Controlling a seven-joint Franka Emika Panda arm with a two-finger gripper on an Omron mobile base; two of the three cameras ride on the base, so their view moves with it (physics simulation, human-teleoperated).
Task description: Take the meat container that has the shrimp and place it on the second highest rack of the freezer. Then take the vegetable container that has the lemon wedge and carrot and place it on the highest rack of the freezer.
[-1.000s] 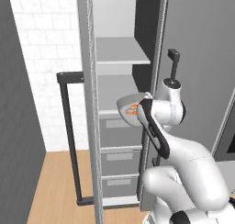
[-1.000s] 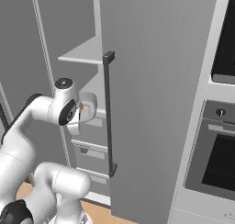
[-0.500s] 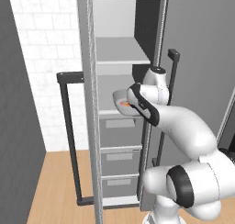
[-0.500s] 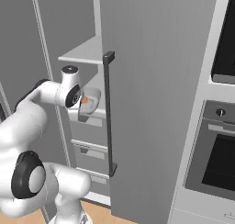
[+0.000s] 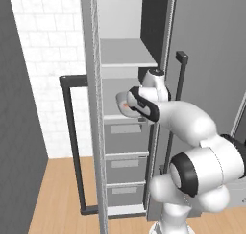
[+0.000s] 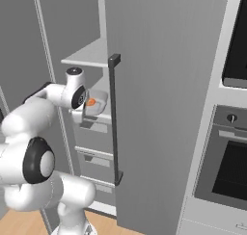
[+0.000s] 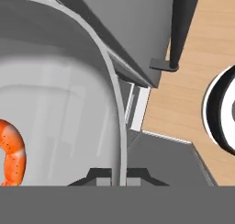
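A rendered home kitchen is shown. A tall grey freezer (image 5: 129,132) is seen with its door (image 6: 159,109) open, flat shelves (image 5: 126,58) inside and drawers (image 5: 124,167) below. A black-fronted wall oven (image 6: 231,162) is built in beside it. White brick tiling (image 5: 45,75) and a wooden floor (image 5: 62,199) are visible.

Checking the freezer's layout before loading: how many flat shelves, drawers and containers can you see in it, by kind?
Flat shelves: 2
Drawers: 3
Containers: 1, the shrimp's container, held in the gripper
Total: 6
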